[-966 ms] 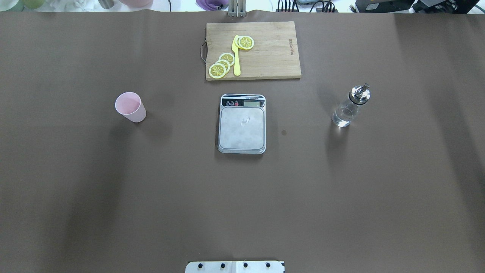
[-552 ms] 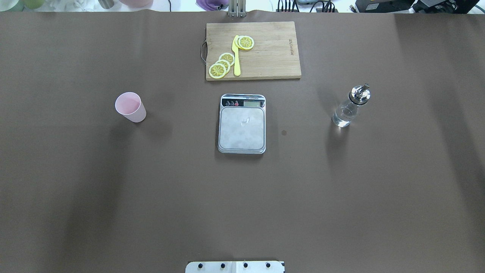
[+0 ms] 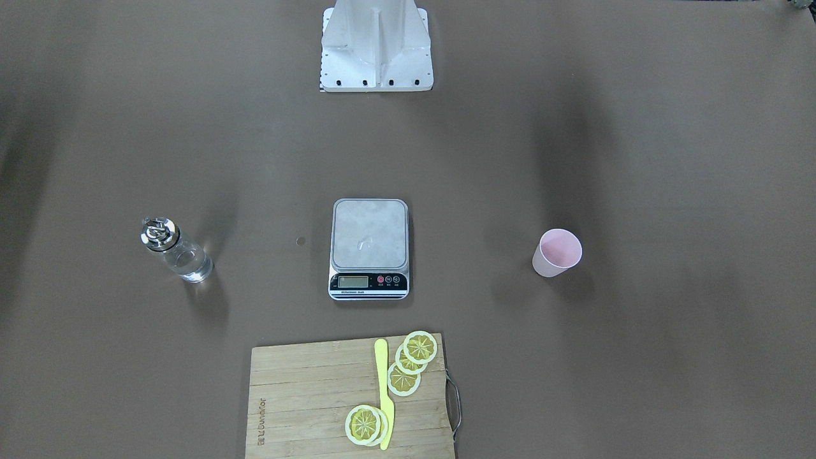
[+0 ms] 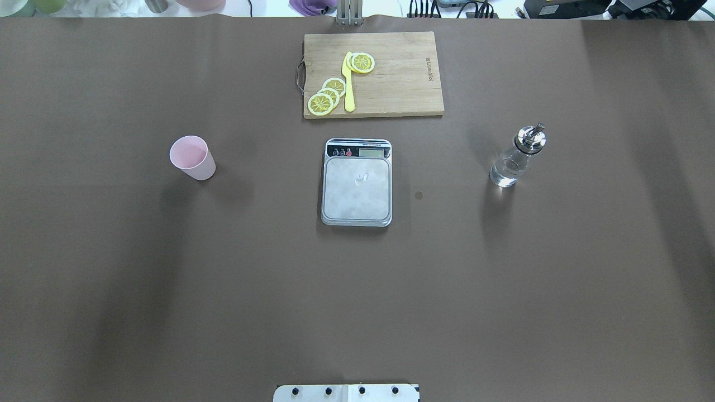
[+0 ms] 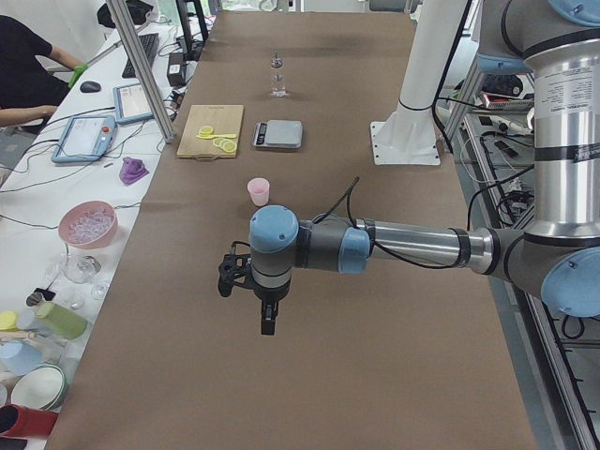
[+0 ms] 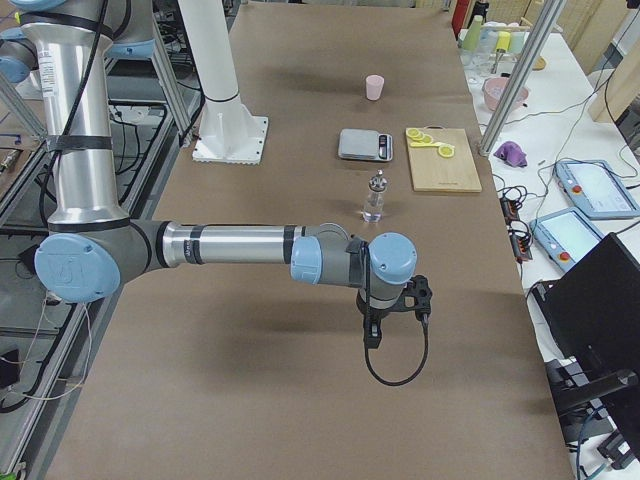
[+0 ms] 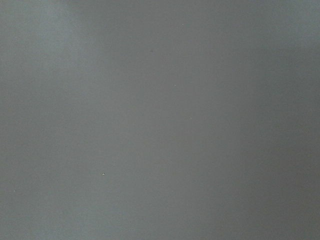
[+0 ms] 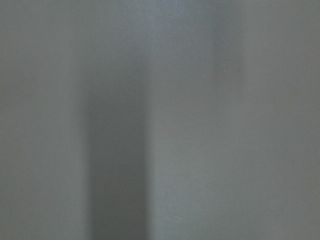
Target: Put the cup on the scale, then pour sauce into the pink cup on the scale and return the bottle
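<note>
The pale pink cup (image 4: pixel 192 158) stands upright on the table, left of the scale (image 4: pixel 356 187), whose silver platform is bare. The glass bottle (image 4: pixel 514 162) with its silver spout stands upright to the scale's right, with clear sauce (image 4: pixel 504 174) in its lower part. In the front-facing view the cup (image 3: pixel 556 253) is on the right and the bottle (image 3: pixel 175 252) on the left. My left gripper (image 5: pixel 266 321) hangs over bare table, well short of the cup (image 5: pixel 259 191). My right gripper (image 6: pixel 371 332) hangs short of the bottle (image 6: pixel 375 197). I cannot tell whether either is open. Both wrist views show only blurred table.
A wooden cutting board (image 4: pixel 402 72) with lemon slices (image 4: pixel 327 96) and a yellow knife (image 4: pixel 348 84) lies beyond the scale. The robot's white base (image 3: pixel 376 44) stands at the near table edge. Bowls, cups and tablets sit on a side table (image 5: pixel 84 234).
</note>
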`<state>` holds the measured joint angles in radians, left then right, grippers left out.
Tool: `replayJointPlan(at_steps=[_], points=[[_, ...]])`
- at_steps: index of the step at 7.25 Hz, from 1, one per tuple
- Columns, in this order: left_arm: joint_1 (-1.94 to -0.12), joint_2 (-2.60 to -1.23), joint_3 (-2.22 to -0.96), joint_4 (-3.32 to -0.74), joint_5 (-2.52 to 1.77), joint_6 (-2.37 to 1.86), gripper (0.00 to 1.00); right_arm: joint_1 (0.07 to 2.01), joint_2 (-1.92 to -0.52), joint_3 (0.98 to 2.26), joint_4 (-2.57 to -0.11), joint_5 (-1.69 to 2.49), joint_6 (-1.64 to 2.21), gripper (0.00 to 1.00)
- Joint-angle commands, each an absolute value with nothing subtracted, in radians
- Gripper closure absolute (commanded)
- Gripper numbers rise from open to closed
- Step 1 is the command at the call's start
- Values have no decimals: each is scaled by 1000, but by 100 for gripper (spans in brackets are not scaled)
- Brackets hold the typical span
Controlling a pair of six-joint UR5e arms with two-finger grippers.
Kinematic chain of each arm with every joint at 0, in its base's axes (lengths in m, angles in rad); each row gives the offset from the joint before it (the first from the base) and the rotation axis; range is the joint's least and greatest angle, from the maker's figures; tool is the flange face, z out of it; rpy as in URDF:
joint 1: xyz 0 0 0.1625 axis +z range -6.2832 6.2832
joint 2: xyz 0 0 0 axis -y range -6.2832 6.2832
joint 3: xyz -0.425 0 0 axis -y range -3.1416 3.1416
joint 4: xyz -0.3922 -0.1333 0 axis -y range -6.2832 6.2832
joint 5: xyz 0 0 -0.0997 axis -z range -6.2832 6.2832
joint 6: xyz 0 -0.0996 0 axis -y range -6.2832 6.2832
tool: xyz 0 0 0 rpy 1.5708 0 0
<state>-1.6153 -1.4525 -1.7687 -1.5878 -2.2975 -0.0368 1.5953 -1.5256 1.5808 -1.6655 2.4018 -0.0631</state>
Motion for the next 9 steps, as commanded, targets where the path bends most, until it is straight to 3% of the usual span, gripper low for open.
replayJointPlan(at_steps=[1, 9], points=[[-1615, -1453, -1761, -1592, -2302, -38, 1, 1595, -1525, 1586, -1670, 2402, -63, 0], [-1615, -1453, -1753, -1592, -2303, -37, 1, 1594, -1517, 1586, -1672, 2419, -61, 0]])
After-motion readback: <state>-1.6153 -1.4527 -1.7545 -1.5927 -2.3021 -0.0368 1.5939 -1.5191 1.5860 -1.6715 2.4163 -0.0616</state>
